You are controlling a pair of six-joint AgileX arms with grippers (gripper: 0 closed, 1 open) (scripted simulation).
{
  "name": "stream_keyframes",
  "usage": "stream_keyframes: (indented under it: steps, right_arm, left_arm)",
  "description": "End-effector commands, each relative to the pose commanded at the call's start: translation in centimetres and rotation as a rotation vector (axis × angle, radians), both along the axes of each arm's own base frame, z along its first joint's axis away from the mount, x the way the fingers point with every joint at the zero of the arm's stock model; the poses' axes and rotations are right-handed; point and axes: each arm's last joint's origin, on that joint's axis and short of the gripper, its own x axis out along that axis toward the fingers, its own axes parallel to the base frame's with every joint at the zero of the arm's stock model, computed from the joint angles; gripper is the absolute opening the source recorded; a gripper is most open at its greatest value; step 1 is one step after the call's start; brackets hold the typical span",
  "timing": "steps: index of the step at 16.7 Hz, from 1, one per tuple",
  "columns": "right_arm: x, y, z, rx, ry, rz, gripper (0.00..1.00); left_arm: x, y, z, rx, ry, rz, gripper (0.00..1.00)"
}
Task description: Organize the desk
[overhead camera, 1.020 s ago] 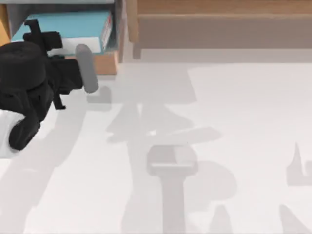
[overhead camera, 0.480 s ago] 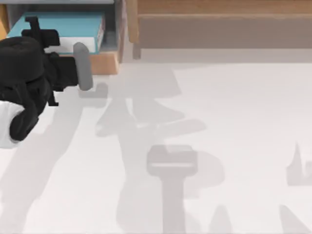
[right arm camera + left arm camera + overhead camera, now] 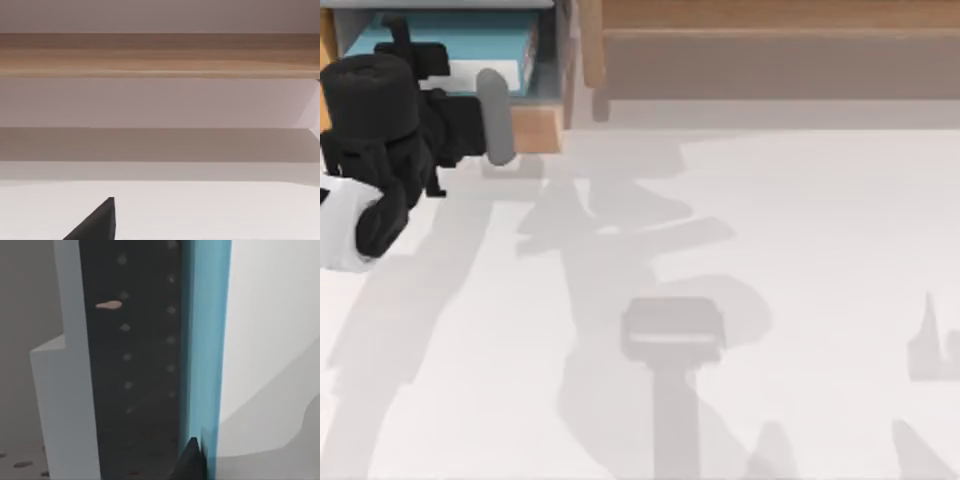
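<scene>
The desk (image 3: 800, 250) is a plain white tabletop. Its light-wood drawer box (image 3: 536, 127) stands at the back left. A blue book (image 3: 470, 35) lies inside the grey-lined drawer. My left gripper (image 3: 468, 128) is right beside the blue book, touching or nearly touching it. The left wrist view looks along the blue book (image 3: 206, 340) and the grey drawer wall (image 3: 70, 370). A black tip of my right gripper (image 3: 97, 222) hangs over the white top, facing the raised shelf (image 3: 160, 52).
The light-wood raised shelf (image 3: 770, 40) runs along the back from the middle to the right. Soft arm shadows fall across the white surface in front of it.
My left arm has moved toward the back of the desk. The blue book went back with it.
</scene>
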Motion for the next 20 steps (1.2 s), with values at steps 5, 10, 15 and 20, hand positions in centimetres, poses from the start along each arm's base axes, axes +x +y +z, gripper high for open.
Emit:
stream_keyframes:
  steps: [5, 10, 15, 20]
  right_arm:
    - [0.00, 0.00, 0.00, 0.000, 0.000, 0.000, 1.00]
    - [0.00, 0.00, 0.00, 0.000, 0.000, 0.000, 1.00]
    - [0.00, 0.00, 0.00, 0.000, 0.000, 0.000, 1.00]
    - [0.00, 0.00, 0.00, 0.000, 0.000, 0.000, 1.00]
  left_arm:
    - [0.00, 0.00, 0.00, 0.000, 0.000, 0.000, 0.15]
    - [0.00, 0.00, 0.00, 0.000, 0.000, 0.000, 0.53]
    - [0.00, 0.00, 0.00, 0.000, 0.000, 0.000, 0.90]
    - [0.00, 0.00, 0.00, 0.000, 0.000, 0.000, 1.00]
